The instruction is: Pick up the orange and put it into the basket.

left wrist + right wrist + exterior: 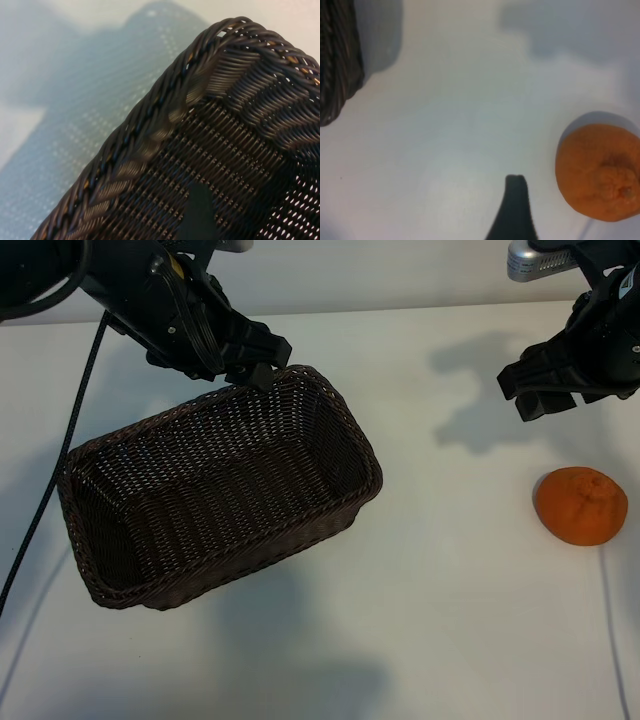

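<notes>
The orange (pixel 581 505) lies on the white table at the right, its puckered knob facing up; the right wrist view shows the orange (pixel 600 171) beside one dark finger (pixel 516 202). My right gripper (pixel 548 392) hovers open behind the orange, above the table, holding nothing. The dark brown wicker basket (pixel 335 400) stands left of centre and has nothing in it. My left gripper (pixel 262 362) is open at the basket's far corner. In the left wrist view one finger (pixel 197 212) hangs inside the braided rim (pixel 165 107), over the woven wall.
A black cable (pixel 62 465) runs down from the left arm past the basket's left end. A thin cable's shadow (pixel 612 625) lies on the table in front of the orange. Bare white table (pixel 450 570) separates the basket from the orange.
</notes>
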{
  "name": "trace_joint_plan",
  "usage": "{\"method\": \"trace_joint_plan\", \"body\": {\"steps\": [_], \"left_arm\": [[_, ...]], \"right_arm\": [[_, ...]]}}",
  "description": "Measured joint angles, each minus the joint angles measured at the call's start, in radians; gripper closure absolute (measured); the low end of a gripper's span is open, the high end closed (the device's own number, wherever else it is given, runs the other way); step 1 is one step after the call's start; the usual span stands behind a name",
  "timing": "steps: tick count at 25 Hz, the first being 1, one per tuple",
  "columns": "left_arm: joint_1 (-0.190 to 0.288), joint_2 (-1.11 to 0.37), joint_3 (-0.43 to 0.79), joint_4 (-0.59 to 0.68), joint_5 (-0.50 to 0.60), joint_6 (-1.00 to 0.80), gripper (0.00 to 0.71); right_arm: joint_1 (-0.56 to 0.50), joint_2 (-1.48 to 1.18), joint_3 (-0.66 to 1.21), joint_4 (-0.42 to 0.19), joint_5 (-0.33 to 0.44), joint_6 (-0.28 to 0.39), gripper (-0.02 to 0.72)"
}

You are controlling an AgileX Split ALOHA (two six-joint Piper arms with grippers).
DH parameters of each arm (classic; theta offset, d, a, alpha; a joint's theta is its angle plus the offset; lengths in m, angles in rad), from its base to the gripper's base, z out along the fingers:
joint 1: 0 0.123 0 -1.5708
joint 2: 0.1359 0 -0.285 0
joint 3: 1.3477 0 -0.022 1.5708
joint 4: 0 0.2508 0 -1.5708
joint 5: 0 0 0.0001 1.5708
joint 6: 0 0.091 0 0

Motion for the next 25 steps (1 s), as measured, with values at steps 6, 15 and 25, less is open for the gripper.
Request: {"method": "trace_joint_plan", "body": {"steps": [6, 15, 25], "left_arm": [[0.0, 0.0, 0.0, 0.0, 0.002, 0.0, 0.121], [0.0, 0.0, 0.0, 0.0, 0.005, 0.0, 0.121], [0.0, 0.0, 0.0, 0.0, 0.005, 0.002, 0.121]], "right_arm": [[0.0, 0.0, 0.0, 0.0, 0.0, 0.0, 0.123], [0.0, 0.0, 0.0, 0.0, -0.003, -0.001, 0.123], [0.0, 0.0, 0.0, 0.0, -0.022, -0.001, 0.123]]}}
